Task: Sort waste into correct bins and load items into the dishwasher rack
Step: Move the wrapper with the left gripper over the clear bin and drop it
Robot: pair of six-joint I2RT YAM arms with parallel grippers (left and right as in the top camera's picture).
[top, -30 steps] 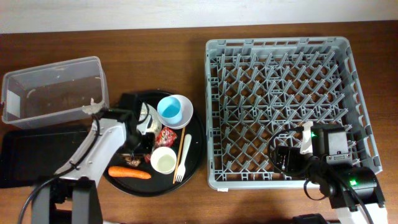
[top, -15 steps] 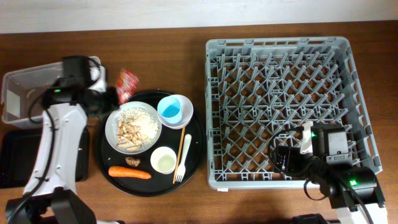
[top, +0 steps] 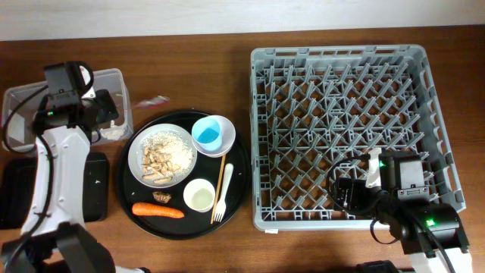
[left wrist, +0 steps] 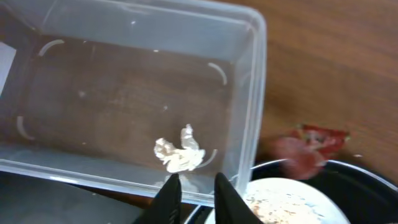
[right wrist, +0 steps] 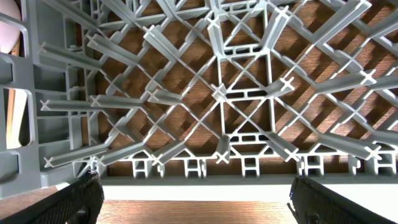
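My left gripper [left wrist: 198, 190] [top: 106, 112] hangs over the near right corner of the clear tub [left wrist: 124, 74] [top: 23, 98], its fingers a narrow gap apart with nothing between them. A crumpled white scrap [left wrist: 179, 155] lies inside the tub. The red wrapper [left wrist: 308, 148] [top: 151, 100] is blurred, outside the tub beside its right wall. The plate [top: 161, 155] carries beige food scraps. The blue cup [top: 211, 134], two white cups [top: 199, 196], chopsticks [top: 220, 182], fork [top: 225, 199], carrot [top: 158, 211] and brown morsel [top: 161, 197] sit around it. My right gripper [right wrist: 199, 205] [top: 352, 193] is wide open and empty at the dishwasher rack's [top: 341, 57] front edge.
The plate, cups and cutlery sit on a large round black tray [top: 244, 171] between the tub and the rack. A flat black rectangular tray [top: 15, 201] lies at the front left, under my left arm. A second white cup is under the blue cup.
My left arm lifted the red wrapper off the round tray and swung back left to the tub. The wrapper has left the fingers and is still in the air outside the tub. The right arm has not moved.
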